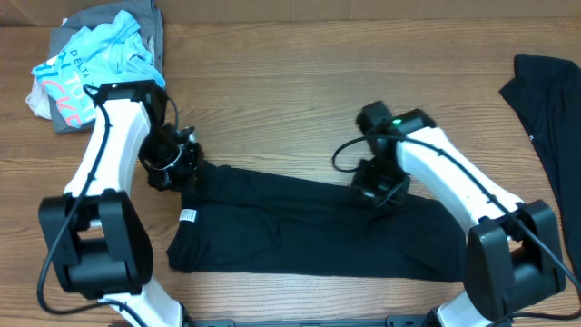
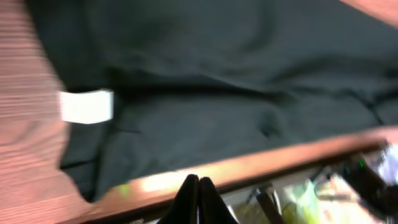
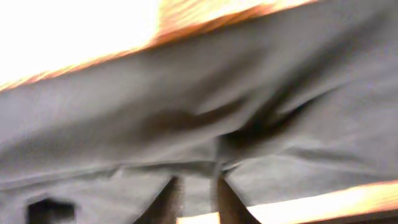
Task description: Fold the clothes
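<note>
Black T-shirt [image 1: 309, 227] lies spread across the worktop [image 1: 272, 91] centre, near the front edge, white tag [image 1: 188, 215] at its left end. L claw [image 1: 177, 163] sits at the shirt's top-left corner, fingers pressed together w/ nothing visibly between them. R claw [image 1: 381, 191] is down on the shirt's upper edge, closing on a puckered bit of fabric, view blurred. Other clothes [image 1: 91, 64] are piled far left, another black garment [image 1: 549, 100] far right.

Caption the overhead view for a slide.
Left gripper and right gripper over the black T-shirt, along its far edge; other clothes aside.
</note>
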`<state>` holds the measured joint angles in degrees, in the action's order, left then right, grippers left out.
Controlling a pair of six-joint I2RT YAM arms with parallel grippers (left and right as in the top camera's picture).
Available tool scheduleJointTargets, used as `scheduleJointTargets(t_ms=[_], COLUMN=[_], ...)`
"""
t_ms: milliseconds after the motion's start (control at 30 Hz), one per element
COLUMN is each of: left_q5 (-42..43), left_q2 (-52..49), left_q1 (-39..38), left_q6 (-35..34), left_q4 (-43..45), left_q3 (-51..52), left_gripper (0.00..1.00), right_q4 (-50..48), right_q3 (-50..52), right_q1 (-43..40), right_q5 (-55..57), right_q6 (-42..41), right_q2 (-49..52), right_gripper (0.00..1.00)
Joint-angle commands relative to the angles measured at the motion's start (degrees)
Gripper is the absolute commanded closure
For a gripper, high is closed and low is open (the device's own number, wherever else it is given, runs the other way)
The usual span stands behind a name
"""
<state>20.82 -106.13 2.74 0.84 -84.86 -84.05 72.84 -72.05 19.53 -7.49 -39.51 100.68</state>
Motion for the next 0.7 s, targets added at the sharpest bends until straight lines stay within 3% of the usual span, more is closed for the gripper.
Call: scheduleJointTargets(t_ms=[0, 100, 267, 533, 667], left_q5=[5.16, 5.2, 5.2, 5.07, 0.11], left_q2=[2.4, 2.38, 2.36, 2.36, 2.36], left_q1=[-3.96, -7.3, -11.8, -11.74, -11.69], left_q6=[4.33, 3.72, -2.71, -5.86, -10.12], left_q4=[-1.03, 1.79, 14.12, 19.58, 21.55], left_q3=[0.04, 5.18, 17.35, 22.32, 23.39], left_gripper=[0.96, 0.96, 0.96, 0.96, 0.96], right_q4=[0.72, 1.16, 0.59, -7.39, -11.85], right_q3=[-0.66, -0.2, 3.91, 14.05, 18.91], right_q1=[-3.82, -6.58, -9.77, -13.33, -15.72], right_q5=[3.19, 3.19, 3.19, -0.24, -2.1], right_q6=[-0.59, -0.59, -1.09, -1.25, -1.25], right_q2=[-0.92, -0.92, -0.87, -0.87, -0.81], right_gripper=[0.9, 0.91, 0.92, 0.94, 0.94])
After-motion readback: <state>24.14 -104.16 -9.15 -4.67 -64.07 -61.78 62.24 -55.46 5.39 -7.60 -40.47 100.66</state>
